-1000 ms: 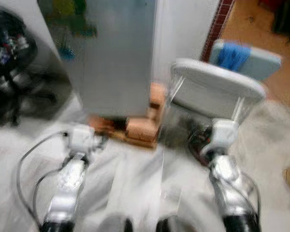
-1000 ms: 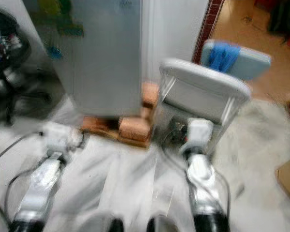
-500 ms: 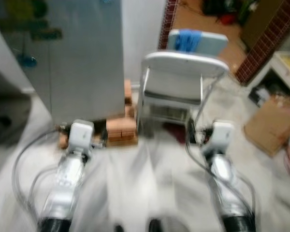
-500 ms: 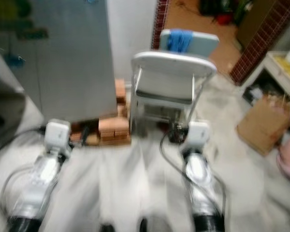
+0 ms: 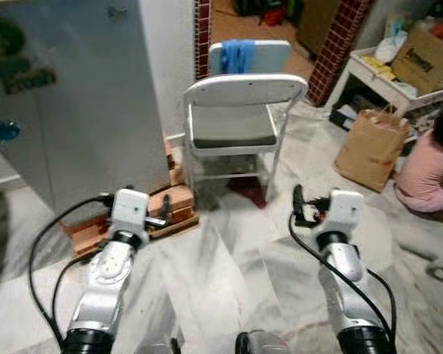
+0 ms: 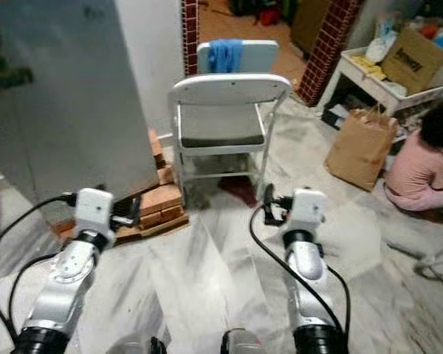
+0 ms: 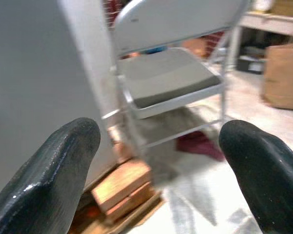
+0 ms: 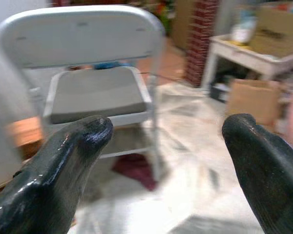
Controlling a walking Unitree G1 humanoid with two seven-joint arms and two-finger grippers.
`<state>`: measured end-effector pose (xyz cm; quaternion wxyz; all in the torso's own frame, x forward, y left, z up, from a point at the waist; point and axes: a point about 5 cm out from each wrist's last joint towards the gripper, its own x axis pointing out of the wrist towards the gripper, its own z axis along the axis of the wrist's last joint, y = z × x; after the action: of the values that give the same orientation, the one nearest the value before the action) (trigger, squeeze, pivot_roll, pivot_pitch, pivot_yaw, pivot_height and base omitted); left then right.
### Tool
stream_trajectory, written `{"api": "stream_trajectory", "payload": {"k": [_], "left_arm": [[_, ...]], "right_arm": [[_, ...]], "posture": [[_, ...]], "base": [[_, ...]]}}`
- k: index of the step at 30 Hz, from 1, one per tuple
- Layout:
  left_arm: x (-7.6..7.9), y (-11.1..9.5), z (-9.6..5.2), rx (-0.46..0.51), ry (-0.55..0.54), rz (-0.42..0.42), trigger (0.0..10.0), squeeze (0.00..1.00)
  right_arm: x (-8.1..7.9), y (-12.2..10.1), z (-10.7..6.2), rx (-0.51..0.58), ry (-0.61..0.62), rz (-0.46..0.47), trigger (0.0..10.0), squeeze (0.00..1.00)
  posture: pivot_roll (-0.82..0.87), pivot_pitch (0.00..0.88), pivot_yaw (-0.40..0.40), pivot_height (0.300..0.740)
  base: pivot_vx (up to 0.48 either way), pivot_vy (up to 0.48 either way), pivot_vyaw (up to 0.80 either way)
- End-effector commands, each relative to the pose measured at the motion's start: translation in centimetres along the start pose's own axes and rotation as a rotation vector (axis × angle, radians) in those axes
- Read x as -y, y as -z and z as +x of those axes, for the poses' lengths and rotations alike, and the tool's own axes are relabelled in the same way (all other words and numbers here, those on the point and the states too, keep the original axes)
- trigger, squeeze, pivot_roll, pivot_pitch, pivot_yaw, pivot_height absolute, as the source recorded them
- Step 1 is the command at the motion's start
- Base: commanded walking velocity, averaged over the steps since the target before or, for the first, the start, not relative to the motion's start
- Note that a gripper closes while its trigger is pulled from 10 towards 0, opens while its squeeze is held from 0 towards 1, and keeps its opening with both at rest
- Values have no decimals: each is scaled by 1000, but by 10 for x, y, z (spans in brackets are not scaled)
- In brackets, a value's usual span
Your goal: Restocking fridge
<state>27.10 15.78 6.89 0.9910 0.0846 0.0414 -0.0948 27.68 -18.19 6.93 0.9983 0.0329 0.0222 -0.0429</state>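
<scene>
Camera swung right: person point(image 5: 430, 166) and paper bag point(image 5: 371, 147) entered.

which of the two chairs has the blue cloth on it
The farther chair, standing behind the nearer white folding chair. The blue cloth hangs over its backrest; the nearer chair's back and grey seat are bare.

The grey fridge point(image 5: 81, 103) stands upright on bricks point(image 5: 170, 203).

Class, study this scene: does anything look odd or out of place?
Yes: the fridge rests on loose stacked bricks over a wooden board, a makeshift base. A folding chair stands close beside it, and a person sits on the floor.
</scene>
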Motion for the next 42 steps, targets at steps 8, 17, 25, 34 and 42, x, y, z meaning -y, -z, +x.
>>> {"api": "stream_trajectory", "payload": {"k": [8,17,25,34,42], "left_arm": [[-1,2,0,1,11,2,10000,0],[-2,4,-1,0,13,-3,10000,0],[-3,5,-3,-2,10,0,10000,0],[-7,14,-13,-21,-2,-6,10000,0],[-13,25,-23,-59,-15,15,10000,0]], "right_arm": [[0,-2,1,12,0,5,10000,0],[4,-3,-2,14,5,0,10000,0],[8,0,-10,5,18,2,10000,0],[15,-4,-23,10,35,5,10000,0],[22,1,-32,-9,66,1,10000,0]], "posture": [[39,56,-15,740],[38,51,-15,740],[33,48,-22,740],[22,36,-34,740],[18,29,-2,740]], "base": [[0,176,-800],[0,0,-800],[0,0,-800],[0,0,-800],[0,0,-800]]}}
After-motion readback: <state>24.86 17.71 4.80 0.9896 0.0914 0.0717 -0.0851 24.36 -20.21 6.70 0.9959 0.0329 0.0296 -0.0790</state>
